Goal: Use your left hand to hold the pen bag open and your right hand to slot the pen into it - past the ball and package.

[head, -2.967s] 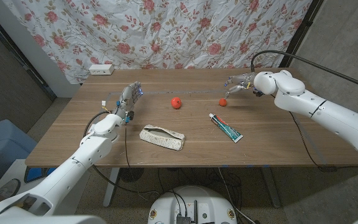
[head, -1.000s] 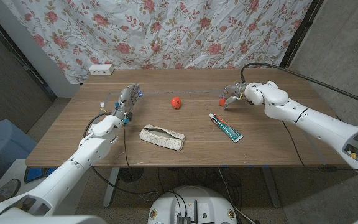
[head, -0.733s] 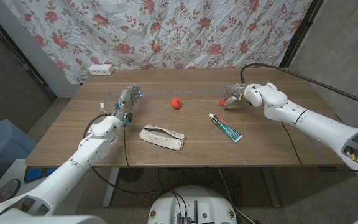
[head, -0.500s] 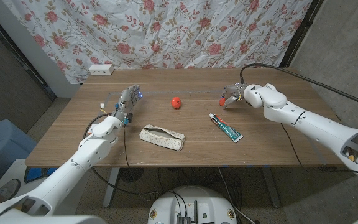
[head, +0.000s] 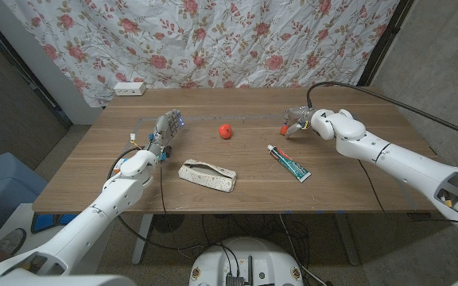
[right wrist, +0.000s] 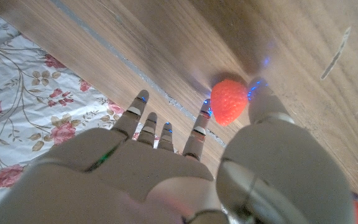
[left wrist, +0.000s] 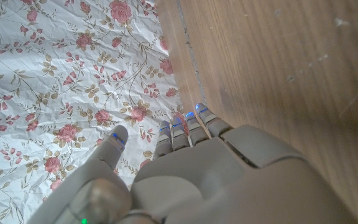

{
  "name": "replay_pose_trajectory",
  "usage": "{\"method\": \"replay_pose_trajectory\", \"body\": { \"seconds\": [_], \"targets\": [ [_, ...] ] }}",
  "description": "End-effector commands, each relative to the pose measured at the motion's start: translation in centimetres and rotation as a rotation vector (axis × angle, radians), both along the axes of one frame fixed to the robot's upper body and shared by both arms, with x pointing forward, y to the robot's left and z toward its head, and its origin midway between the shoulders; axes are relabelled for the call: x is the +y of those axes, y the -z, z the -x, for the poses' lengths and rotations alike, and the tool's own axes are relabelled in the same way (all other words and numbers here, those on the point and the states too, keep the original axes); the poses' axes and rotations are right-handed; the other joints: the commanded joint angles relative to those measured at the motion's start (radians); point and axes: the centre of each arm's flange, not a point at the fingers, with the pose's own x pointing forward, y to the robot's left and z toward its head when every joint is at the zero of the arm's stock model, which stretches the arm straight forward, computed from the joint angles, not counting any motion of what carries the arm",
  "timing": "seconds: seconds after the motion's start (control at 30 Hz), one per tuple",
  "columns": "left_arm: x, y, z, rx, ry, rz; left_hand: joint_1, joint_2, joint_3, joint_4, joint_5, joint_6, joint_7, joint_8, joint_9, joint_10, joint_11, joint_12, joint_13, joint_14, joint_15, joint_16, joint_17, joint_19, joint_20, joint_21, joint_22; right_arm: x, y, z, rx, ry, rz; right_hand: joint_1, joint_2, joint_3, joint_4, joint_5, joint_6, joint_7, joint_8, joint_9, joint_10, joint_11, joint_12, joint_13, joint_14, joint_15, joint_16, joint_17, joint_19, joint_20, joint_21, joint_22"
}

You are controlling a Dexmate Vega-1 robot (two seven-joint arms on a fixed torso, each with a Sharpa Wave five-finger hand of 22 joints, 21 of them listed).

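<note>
Our right hand (head: 295, 125) has edged closer; fingers (right wrist: 146, 122) apart around strawberry (right wrist: 228, 101). Left hand (head: 162, 127) spread, idle. Pen bag (head: 207, 175) mid-tabletop (head: 356, 179), well apart.

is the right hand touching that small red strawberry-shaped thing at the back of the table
Cannot tell. In the right wrist view the small red strawberry-shaped object sits between the right hand's fingertips, but no contact or gap is plain; the head view is too small.

Left hand (head: 164, 130) extended over the table's far left, fingers (left wrist: 188, 127) straight and apart, holding nothing — right hand (head: 296, 123) reached in at far right, fingers (right wrist: 148, 124) spread, empty.
</note>
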Motion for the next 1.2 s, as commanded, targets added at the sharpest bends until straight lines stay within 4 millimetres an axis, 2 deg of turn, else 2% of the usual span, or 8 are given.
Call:
{"method": "replay_pose_trajectory", "body": {
  "seconds": [0.03, 0.77, 1.0, 1.2],
  "targets": [
    [-0.36, 0.26, -0.16, 0.009, 0.008, 0.005, -0.012, 0.061, 0.006, 0.001, -0.002, 0.01, 0.002, -0.005, 0.004, 0.005, 0.006, -0.002, 0.005, 0.008, 0.002, -0.001, 0.002, 0.014, 0.0, 0.003, 0.005, 0.12, 0.38, -0.06, -0.03, -0.007, -0.008, 0.021, -0.001, 0.008, -0.001, -0.001, 0.025, 0.001, 0.014, 0.004, 0.007, -0.007, 0.005, 0.003, 0.013, -0.004, 0.008, 0.005, 0.011, -0.004, 0.003, 0.002],
    [-0.28, 0.28, -0.7, 0.019, 0.014, 0.004, -0.014, 0.063, 0.01, 0.002, -0.002, 0.01, 0.002, -0.006, 0.004, 0.005, 0.007, -0.003, 0.005, 0.009, 0.003, -0.001, 0.002, 0.015, 0.002, 0.002, 0.005, 0.27, 0.43, -0.58, -0.063, -0.016, -0.01, 0.07, 0.008, 0.009, 0.001, 0.001, 0.124, 0.0, 0.066, 0.014, 0.054, -0.032, 0.01, 0.002, 0.047, -0.03, 0.015, 0.006, 0.031, -0.013, -0.001, 0.002],
    [-0.25, 0.14, -0.82, 0.019, 0.024, -0.003, -0.014, 0.063, 0.012, 0.002, -0.002, 0.01, 0.002, -0.006, 0.004, 0.006, 0.008, -0.003, 0.005, 0.01, 0.003, -0.001, 0.002, 0.015, 0.001, 0.001, 0.005, 0.31, 0.39, -0.51, -0.087, -0.03, -0.015, 0.087, 0.013, 0.006, 0.004, 0.001, 0.177, -0.001, 0.094, 0.021, 0.076, -0.039, 0.012, 0.002, 0.061, -0.04, 0.019, 0.008, 0.052, -0.02, 0.002, 0.002],
    [-0.07, -0.22, -0.62, 0.022, 0.023, -0.018, -0.015, 0.062, 0.013, 0.003, -0.002, 0.01, 0.002, -0.006, 0.004, 0.006, 0.006, -0.003, 0.005, 0.01, 0.002, -0.001, 0.002, 0.015, 0.001, 0.001, 0.005, 0.48, 0.07, -0.17, -0.1, -0.036, -0.016, 0.093, 0.015, 0.005, 0.004, 0.001, 0.192, -0.001, 0.102, 0.022, 0.089, -0.042, 0.014, 0.002, 0.066, -0.043, 0.021, 0.01, 0.06, -0.024, 0.002, 0.002]
  ]
}}
